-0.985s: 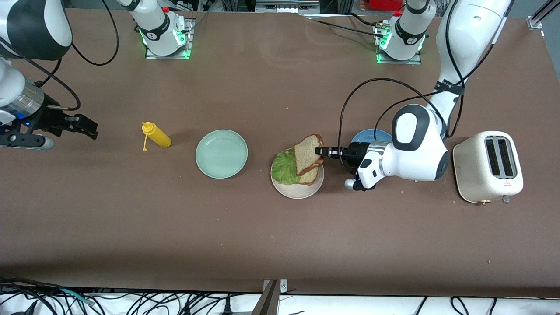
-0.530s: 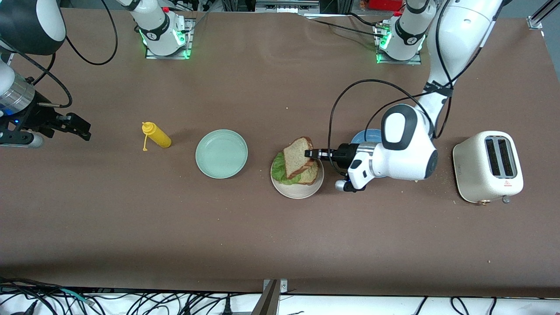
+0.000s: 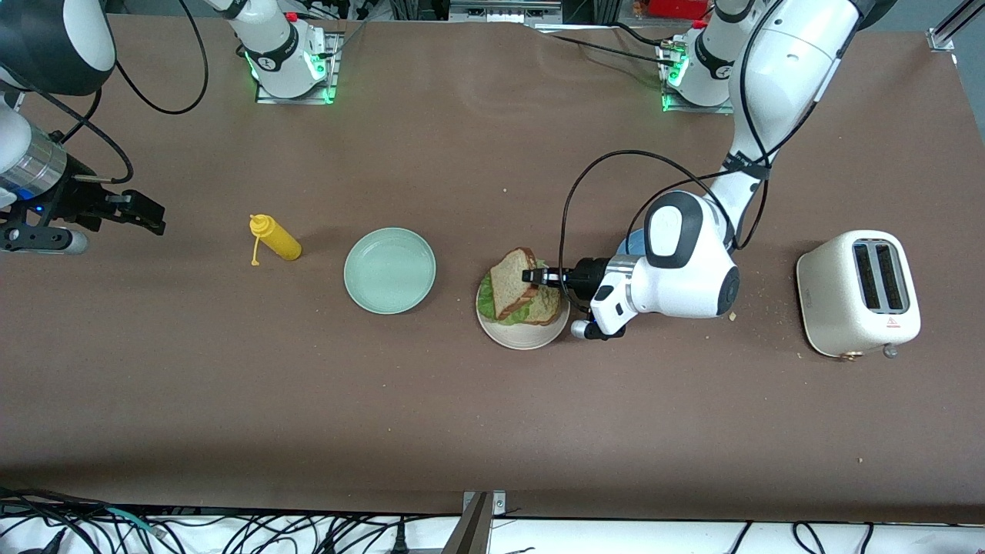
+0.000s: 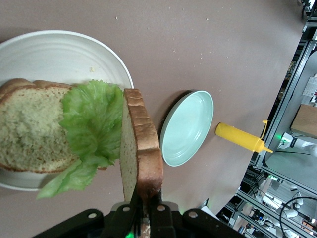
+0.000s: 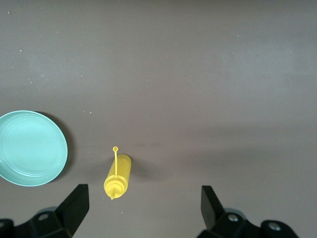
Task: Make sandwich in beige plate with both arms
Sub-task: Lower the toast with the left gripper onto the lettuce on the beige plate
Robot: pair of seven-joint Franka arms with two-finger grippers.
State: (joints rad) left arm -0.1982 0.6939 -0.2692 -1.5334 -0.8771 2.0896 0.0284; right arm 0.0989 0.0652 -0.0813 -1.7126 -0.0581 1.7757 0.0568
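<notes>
My left gripper (image 3: pixel 530 277) is clenched on the crust edge of the top bread slice (image 4: pixel 140 148), tilted over lettuce (image 4: pixel 93 126) & bottom slice (image 4: pixel 29 131) on the beige plate (image 3: pixel 522 337); bread looks light, soft, crumbly, so edge grip w/ little squeeze. Right gripper (image 5: pixel 143 208) is spread wide, empty, waiting over the mustard bottle (image 3: pixel 275 238). Green plate (image 3: pixel 389 270), toaster (image 3: pixel 858 293) near, nothing blocking

Lettuce (image 3: pixel 500 304) lies on a bread slice (image 3: pixel 548 308) in the plate (image 3: pixel 523 335).

Brown table (image 3: pixel 431 415); black cables (image 3: pixel 231 531) along edge; possibly white floor.
</notes>
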